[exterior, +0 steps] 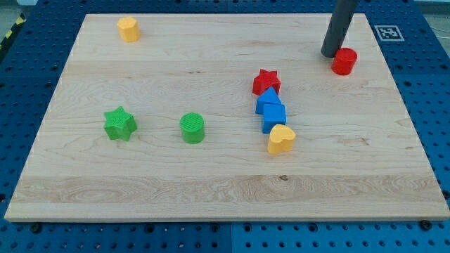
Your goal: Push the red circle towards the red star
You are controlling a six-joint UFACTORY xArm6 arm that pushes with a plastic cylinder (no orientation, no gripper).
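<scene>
The red circle (344, 61) stands near the view's top right of the wooden board. The red star (266, 81) lies to its left and a little lower, about mid-board. My tip (330, 54) rests on the board just left of the red circle, close to it or touching it, between the circle and the star's side. The dark rod rises from there out of the view's top.
Two blue blocks (271, 109) sit right below the red star, with a yellow heart (280, 139) below them. A green circle (192, 128) and a green star (120, 124) lie at the left. A yellow block (129, 29) is at the top left. The board (211, 183) has blue pegboard around it.
</scene>
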